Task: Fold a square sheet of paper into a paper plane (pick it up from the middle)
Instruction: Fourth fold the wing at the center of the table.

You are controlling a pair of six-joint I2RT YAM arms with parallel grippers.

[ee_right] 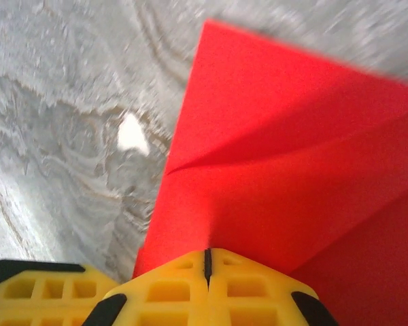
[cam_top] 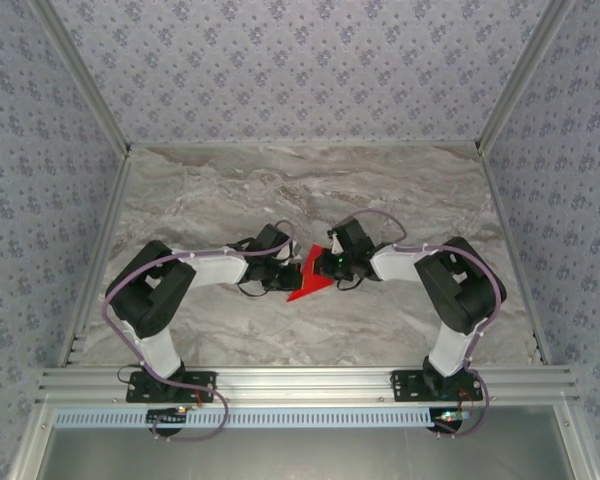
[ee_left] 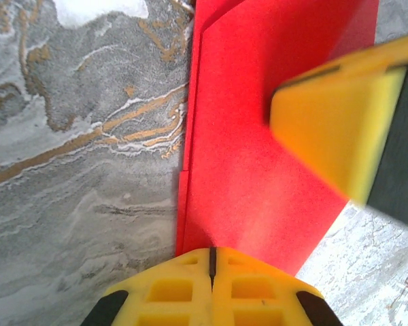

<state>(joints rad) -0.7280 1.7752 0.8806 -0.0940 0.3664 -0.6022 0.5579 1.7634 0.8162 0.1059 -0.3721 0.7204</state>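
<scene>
The red paper, partly folded into layers, lies on the surface just below centre of the overhead frame. The left claw and right claw, each with jaws together, rest their tips on it, probably to flatten a crease.

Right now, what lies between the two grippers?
The folded red paper spans the gap between left gripper and right gripper, seen from the top external view.
</scene>
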